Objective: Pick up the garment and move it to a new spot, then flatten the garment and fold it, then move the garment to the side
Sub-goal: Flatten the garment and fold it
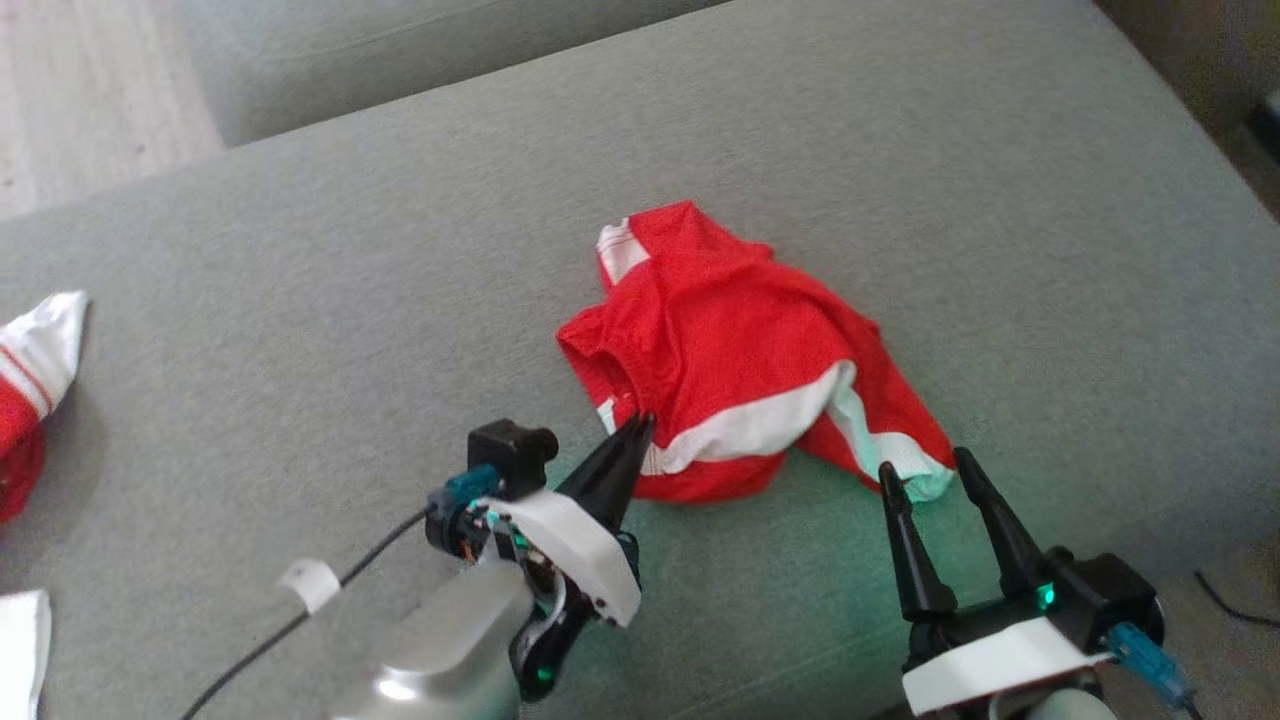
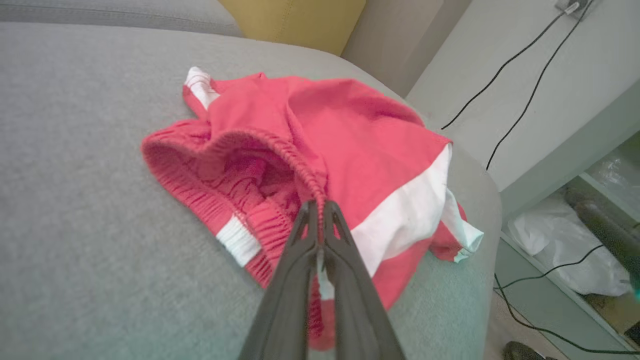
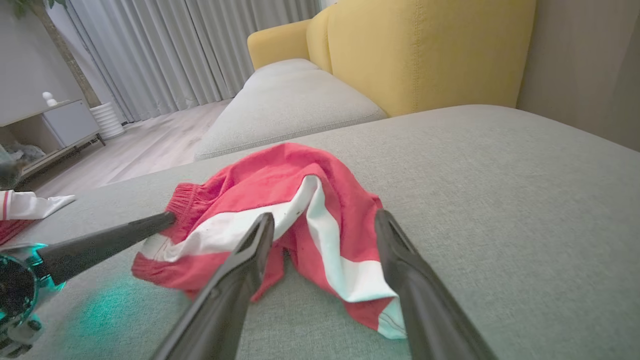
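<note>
Garment (image 1: 730,340) on cushion (image 1: 300,300), second cloth (image 1: 30,370) far left

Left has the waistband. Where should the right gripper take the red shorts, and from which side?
Take the white-striped leg hem of the red shorts, coming straight in from the near edge of the grey cushion. That flap juts out flat, apart from the bunched middle, and lies between the fingers of the open right gripper. The left gripper looks shut on the waistband.

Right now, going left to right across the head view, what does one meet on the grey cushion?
From the left edge: red-and-white cloth → taped cable → left gripper → red shorts → right gripper.
</note>
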Motion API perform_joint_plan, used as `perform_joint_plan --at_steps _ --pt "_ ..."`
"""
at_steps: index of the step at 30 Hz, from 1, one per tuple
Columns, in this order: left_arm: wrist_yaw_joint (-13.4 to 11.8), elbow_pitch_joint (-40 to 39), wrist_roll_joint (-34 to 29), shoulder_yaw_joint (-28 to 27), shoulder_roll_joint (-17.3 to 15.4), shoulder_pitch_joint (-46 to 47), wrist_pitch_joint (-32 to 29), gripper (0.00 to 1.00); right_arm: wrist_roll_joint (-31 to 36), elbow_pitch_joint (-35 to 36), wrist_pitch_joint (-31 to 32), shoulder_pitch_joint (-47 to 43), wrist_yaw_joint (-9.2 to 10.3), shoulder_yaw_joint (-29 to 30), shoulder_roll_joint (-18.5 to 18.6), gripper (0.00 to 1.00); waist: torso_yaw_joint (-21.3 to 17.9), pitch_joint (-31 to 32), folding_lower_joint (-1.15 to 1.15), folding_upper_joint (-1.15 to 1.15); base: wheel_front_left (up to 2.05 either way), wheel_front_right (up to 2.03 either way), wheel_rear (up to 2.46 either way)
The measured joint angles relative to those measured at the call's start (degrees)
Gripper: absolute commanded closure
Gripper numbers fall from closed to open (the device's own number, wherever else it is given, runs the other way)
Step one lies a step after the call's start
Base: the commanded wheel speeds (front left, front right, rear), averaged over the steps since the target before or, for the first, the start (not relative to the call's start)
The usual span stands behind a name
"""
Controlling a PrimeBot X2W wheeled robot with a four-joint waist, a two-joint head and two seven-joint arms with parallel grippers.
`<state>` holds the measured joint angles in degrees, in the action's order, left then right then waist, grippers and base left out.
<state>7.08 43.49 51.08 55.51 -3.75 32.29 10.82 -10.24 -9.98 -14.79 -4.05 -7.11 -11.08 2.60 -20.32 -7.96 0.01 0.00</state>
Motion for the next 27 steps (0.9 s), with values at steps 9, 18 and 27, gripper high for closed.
perform_joint_plan --at_steps 9,18,27 --pt "-1.3 -8.8 -2.7 -7.5 -0.8 -5.1 3.5 1.00 -1.1 -1.7 0.0 -0.4 0.00 0.8 0.0 0.00 4.1 1.2 -0.01 0.00 0.00 0.00 0.00" --pt "-3.0 -19.6 -11.3 -17.4 -4.9 -13.5 3.6 1.00 -2.8 -10.1 0.0 -2.5 0.00 3.5 0.2 0.00 9.6 1.4 -0.01 0.00 0.00 0.00 0.00" --pt "-1.9 -20.0 -14.0 -18.3 -4.4 -13.8 3.6 1.00 -2.0 -16.3 0.0 -0.3 0.00 6.8 0.2 0.00 13.8 -1.0 -0.01 0.00 0.00 0.00 0.00"
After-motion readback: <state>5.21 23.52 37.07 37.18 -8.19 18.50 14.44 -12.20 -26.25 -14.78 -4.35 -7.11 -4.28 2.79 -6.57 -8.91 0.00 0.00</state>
